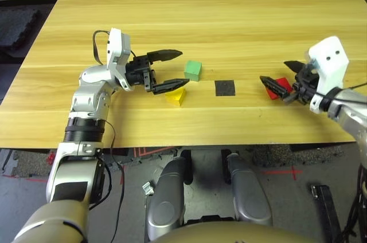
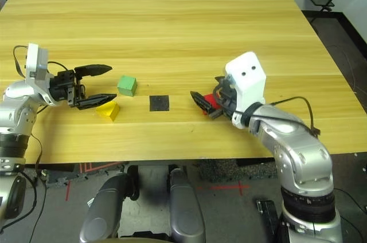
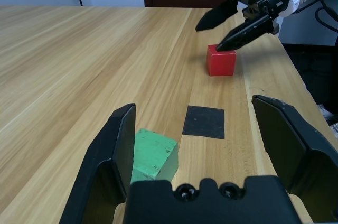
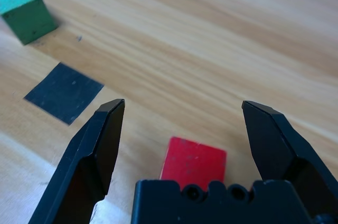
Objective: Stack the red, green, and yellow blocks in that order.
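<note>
Left eye view: no stacking is done; the red (image 1: 272,93), green (image 1: 193,71) and yellow (image 1: 175,97) blocks each sit singly on the worktop (image 1: 189,122). The right claw (image 4: 184,105) stands wide apart above red, gripping nothing; the left claw (image 1: 184,67), also spread and empty, hangs near green and yellow. Everything remains: probably red onto the black patch (image 1: 225,87), then green, then yellow.

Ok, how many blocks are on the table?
3: red block below the open right end effector; green block left of the black patch; yellow block by the left end effector.
</note>
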Controlling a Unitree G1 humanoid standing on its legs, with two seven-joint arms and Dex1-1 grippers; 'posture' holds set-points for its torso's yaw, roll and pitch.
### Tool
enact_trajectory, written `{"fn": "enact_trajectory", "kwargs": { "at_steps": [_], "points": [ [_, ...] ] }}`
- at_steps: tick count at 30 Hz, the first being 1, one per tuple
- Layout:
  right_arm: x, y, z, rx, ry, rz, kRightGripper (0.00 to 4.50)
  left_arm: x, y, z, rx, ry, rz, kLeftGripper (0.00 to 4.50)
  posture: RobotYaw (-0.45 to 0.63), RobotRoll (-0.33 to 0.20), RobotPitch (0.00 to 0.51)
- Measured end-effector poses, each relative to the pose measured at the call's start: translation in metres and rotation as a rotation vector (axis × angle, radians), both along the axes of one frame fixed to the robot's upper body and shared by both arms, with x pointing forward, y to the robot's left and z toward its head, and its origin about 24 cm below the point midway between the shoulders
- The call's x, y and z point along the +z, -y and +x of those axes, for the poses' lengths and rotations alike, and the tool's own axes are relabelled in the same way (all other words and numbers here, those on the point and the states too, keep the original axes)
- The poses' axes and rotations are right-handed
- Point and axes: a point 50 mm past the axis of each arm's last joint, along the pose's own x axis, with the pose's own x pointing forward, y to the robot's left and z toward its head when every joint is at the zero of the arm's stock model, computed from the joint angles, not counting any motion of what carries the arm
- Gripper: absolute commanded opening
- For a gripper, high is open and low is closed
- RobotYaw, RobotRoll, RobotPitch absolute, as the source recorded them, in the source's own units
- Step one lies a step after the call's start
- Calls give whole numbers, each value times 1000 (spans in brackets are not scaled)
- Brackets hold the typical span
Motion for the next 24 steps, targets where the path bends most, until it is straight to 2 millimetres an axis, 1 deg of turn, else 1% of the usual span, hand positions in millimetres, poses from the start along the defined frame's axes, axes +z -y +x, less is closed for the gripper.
{"fn": "enact_trajectory", "kwargs": {
  "at_steps": [2, 7, 16, 19, 24],
  "points": [
    [-5, 3, -5, -42, 28, -7, 4500, -1, 1, 0, -2, -4, -2, 4485, 144, 9, 300],
    [-24, 6, -17, -109, 17, 9, 4500, -2, 2, 1, -8, -9, -3, 4485, 135, 13, 305],
    [-34, 8, -25, -140, 34, 14, 4500, -3, 3, 2, -18, -20, 2, 4485, 127, 20, 311],
    [-36, 9, -27, -148, 42, 10, 4500, 0, 4, 3, -22, -12, 1, 4485, 127, 21, 313],
    [-43, 13, -26, -168, 35, 15, 4500, 0, 4, 4, -20, -16, 1, 4485, 129, 23, 313]
  ]
}}
